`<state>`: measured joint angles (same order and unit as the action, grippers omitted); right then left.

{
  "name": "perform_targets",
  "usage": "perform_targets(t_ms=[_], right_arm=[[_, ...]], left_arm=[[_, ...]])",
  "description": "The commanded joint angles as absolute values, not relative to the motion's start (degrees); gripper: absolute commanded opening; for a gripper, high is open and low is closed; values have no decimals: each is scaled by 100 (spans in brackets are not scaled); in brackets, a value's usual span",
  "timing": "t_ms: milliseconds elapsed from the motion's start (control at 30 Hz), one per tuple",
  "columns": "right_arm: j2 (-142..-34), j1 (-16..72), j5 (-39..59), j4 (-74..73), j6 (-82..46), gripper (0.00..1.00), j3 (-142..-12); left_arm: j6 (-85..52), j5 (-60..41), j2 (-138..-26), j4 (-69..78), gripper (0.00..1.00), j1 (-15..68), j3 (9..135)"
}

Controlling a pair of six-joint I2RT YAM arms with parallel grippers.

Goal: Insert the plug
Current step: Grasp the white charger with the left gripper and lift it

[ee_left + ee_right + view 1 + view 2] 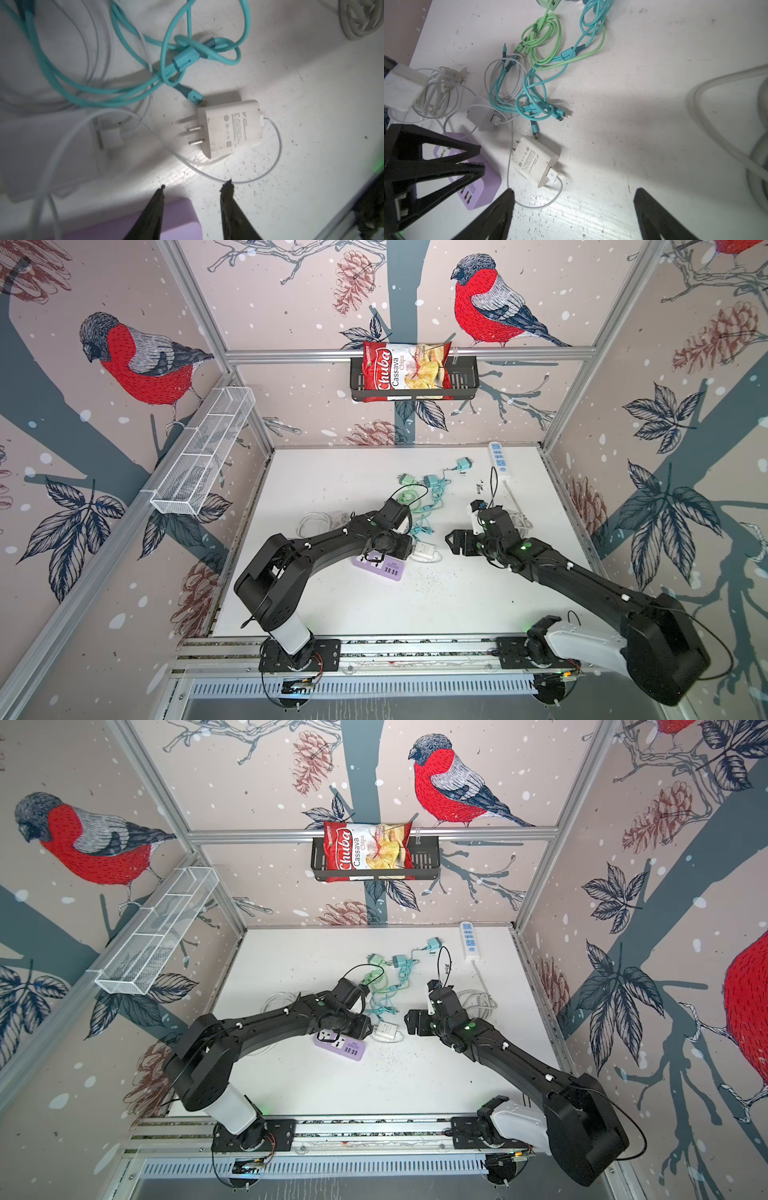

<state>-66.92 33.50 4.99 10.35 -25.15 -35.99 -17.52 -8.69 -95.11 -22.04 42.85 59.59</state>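
Left wrist view: the purple power strip (178, 218), cut off at the edge, sits under the left gripper (195, 185), whose jaws stand partly apart and empty. The white plug (230, 126) lies flat just beyond the fingertips. The right wrist view shows the strip's USB ports. The right gripper (574, 190) gapes wide, holding nothing.

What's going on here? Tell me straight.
Nothing is plugged in yet. The white two-prong charger plug lies loose on the white table, beside the purple power strip. The left gripper hovers open over the strip, and the right gripper stands wide open near the charger. Both are empty.
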Motion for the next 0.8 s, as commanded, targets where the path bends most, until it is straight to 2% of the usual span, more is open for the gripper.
perform_targets(t_ms=[0,67,167,300,433,533,767], right_arm=[[-6603,3302,554,880,-2403,91,-3562],[-6536,3215,616,903,-2389,91,-3551],[-6431,3037,816,870,-2295,91,-3541],[-6462,2819,1073,884,-2102,91,-3707],[-6506,2726,1439,758,-1988,92,-3824],[-6526,2719,1591,659,-1962,92,-3863],[-6529,2478,1687,749,-1924,92,-3929]], left_arm=[[-582,-276,-9580,-2648,40,4447,6206],[-228,-227,-9572,-2712,38,4592,6372],[687,665,-9401,-2659,36,5132,6388],[1505,462,-9533,-2729,38,5194,6541],[1875,78,-10133,-3435,41,5194,7140],[1963,354,-10347,-3392,46,5200,7277],[2375,701,-10991,-3560,47,5212,7747]])
